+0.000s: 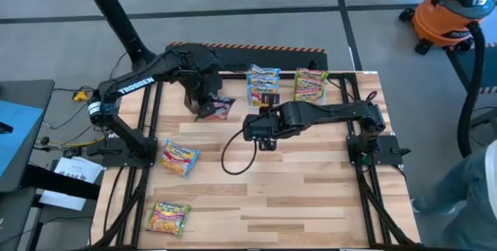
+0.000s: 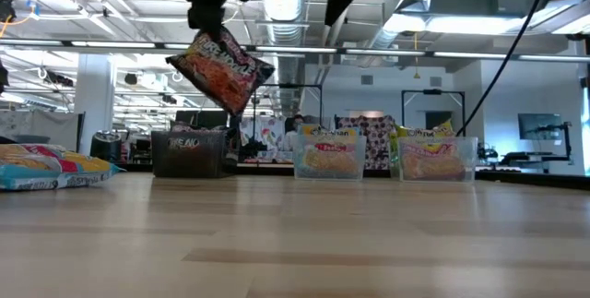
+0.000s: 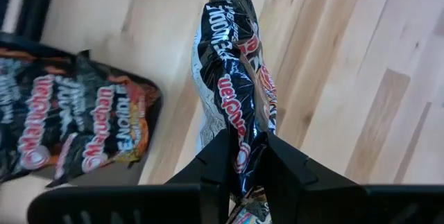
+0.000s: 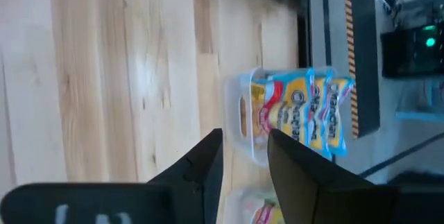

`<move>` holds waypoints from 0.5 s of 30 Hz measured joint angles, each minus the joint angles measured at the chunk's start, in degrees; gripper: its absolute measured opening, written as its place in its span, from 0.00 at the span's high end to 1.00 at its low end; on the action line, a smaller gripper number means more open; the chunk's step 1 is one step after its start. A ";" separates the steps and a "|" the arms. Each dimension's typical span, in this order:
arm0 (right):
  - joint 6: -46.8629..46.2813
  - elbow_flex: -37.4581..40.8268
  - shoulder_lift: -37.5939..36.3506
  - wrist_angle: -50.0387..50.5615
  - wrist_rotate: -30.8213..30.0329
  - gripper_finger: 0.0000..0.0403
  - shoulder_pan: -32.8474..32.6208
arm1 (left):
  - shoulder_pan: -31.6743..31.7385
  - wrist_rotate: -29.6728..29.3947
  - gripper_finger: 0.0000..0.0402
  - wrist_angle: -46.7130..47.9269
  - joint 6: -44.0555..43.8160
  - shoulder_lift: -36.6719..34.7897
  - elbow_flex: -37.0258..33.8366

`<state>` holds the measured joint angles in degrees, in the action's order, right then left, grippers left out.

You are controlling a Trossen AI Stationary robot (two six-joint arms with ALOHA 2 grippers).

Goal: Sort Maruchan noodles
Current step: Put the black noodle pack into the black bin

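My left gripper (image 1: 203, 102) is shut on a dark maroon Maruchan packet (image 2: 221, 69) and holds it high above the table's far left part, near the black box (image 2: 189, 153). More dark packets (image 3: 76, 127) lie beside it in the left wrist view. My right gripper (image 4: 244, 163) hovers over the table's middle, empty, with a narrow gap between its fingers. A clear tub of blue-edged packets (image 1: 262, 85) and a clear tub of green/yellow-edged packets (image 1: 311, 85) stand at the far edge. A blue-edged packet and a green/yellow-edged packet (image 1: 180, 158) (image 1: 168, 217) lie flat on the left of the table. My left gripper pinches the dark packet's upper end (image 3: 241, 156) between its two fingers, from above, pointing down. The packet hangs below the fingers, tilted and crumpled lengthwise. It is lifted clear of the table.
A black cable (image 1: 233, 154) loops in the air by the right arm's wrist. The table's near right half shows bare wood (image 1: 311, 196). An orange shop vacuum (image 1: 450, 10) stands on the floor beyond the far right corner.
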<state>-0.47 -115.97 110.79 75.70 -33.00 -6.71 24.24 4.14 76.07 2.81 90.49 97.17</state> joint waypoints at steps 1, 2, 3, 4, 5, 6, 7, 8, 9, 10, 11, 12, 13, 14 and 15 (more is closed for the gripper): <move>-0.93 -0.02 -0.11 0.43 -0.02 0.67 -0.13 | 0.55 -0.02 0.88 0.07 0.02 -0.68 0.00; -1.72 -0.08 -0.19 1.06 0.00 0.67 -0.27 | 1.19 0.00 0.88 0.13 0.02 -1.44 0.00; -2.69 -0.10 -0.19 2.11 0.00 0.67 -0.47 | 1.88 0.00 0.88 0.28 0.02 -2.24 0.00; -3.63 -0.09 -0.15 3.11 0.04 0.67 -0.64 | 2.58 -0.02 0.88 0.40 0.02 -3.15 0.00; -4.41 -0.06 -0.11 3.94 0.06 0.67 -0.84 | 3.45 -0.02 0.88 0.39 0.02 -4.09 0.00; -5.19 -0.06 -0.10 4.54 0.07 0.67 -0.95 | 4.32 -0.05 0.88 0.32 0.01 -5.17 0.00; -5.83 -0.06 -0.10 4.88 0.07 0.67 -1.17 | 5.12 -0.05 0.88 0.11 -0.01 -6.21 0.00; -6.43 -0.06 -0.10 5.15 0.09 0.67 -1.29 | 5.76 -0.05 0.88 -0.13 -0.02 -7.22 0.00; -7.00 -0.06 -0.10 5.33 0.09 0.67 -1.34 | 6.39 -0.09 0.88 -0.37 0.03 -8.19 0.00; -7.51 -0.06 -0.10 5.33 0.11 0.67 -1.50 | 7.05 -0.13 0.88 -0.45 0.44 -9.04 0.00; -8.07 -0.06 -0.10 5.31 0.09 0.67 -1.58 | 7.65 -0.11 0.88 -0.43 0.84 -9.91 0.00; -8.56 -0.06 -0.10 5.31 0.10 0.67 -1.70 | 8.09 -0.09 0.88 -0.45 1.04 -10.80 0.00; -8.97 -0.06 -0.10 5.31 0.11 0.67 -1.86 | 8.46 -0.09 0.88 -0.65 1.05 -11.66 0.00; -9.25 -0.06 -0.10 5.33 0.09 0.67 -1.94 | 8.78 -0.08 0.88 -1.12 1.07 -12.47 0.00; -9.53 -0.06 -0.10 5.31 0.11 0.67 -1.97 | 9.15 -0.09 0.88 -1.67 1.24 -13.26 0.00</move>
<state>-10.00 -116.03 110.69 81.01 -32.89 -8.68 33.39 4.06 74.40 4.04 77.23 97.17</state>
